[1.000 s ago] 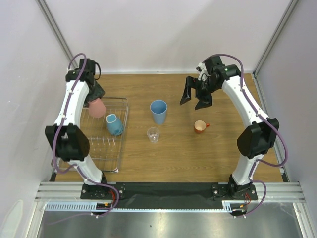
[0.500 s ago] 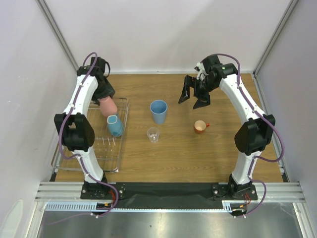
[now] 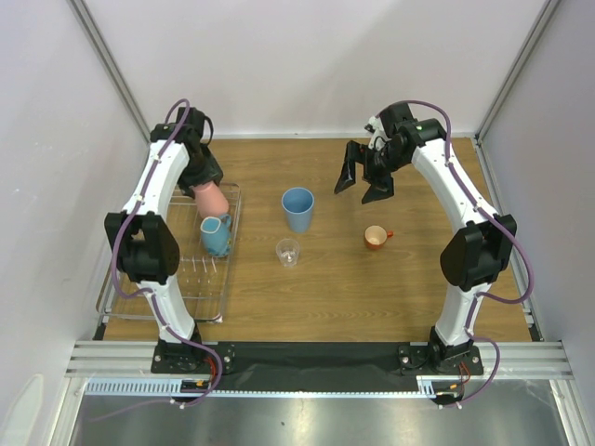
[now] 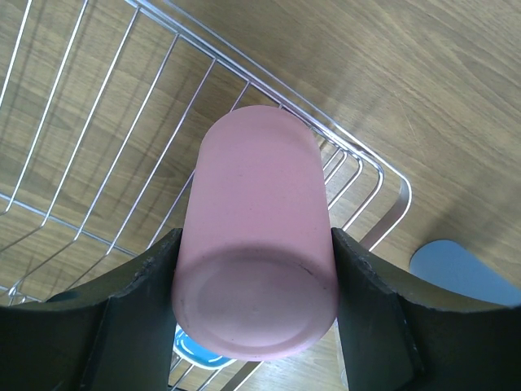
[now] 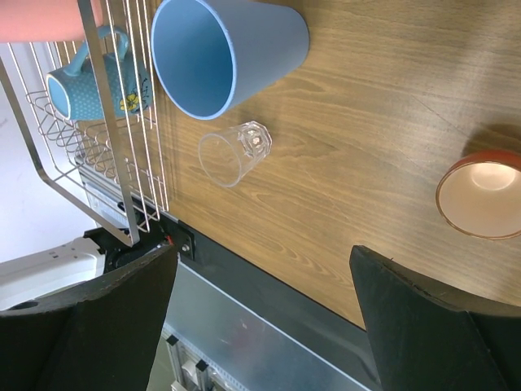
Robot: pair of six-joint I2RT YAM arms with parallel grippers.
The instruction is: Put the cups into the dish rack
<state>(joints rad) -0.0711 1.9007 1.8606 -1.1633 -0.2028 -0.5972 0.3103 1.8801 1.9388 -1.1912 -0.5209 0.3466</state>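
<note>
- Left arm swings across from the rack's [image 3: 197, 279] left side to its far right corner, carrying the pink tumbler [image 3: 213, 199] along; the right arm has hardly stirred.
- From above: the left gripper [image 3: 203, 179] is clamped on the pink tumbler, which hangs tilted over the rack's far right corner, just behind the blue mug [image 3: 215, 234].
- That blue mug sits inside the rack against its right side, blue inside showing.
- Out on the table [image 3: 428, 279] stand the blue tumbler [image 3: 297, 209], with the glass [image 3: 287, 252] just in front of it, and the orange mug [image 3: 376, 238] well off to the right.
- The right gripper [image 3: 363, 184] hovers above the table's far side, behind the orange mug, jaws spread wide with nothing between them.
- Left wrist: the tumbler's base faces the camera, and the dark fingers [image 4: 134, 309] press on it from both sides. Its mouth points away over the rack's wire corner. A sliver of the blue mug peeks out underneath, and the blue tumbler's edge shows at lower right.
- Right wrist: fingers [image 5: 89, 318] far apart, bare wood between them. The blue tumbler stands mouth up, the glass just beside it, and the orange mug is at the right edge. At left is the rack with the blue mug, handle up, and a pink edge shows in the top corner.
</note>
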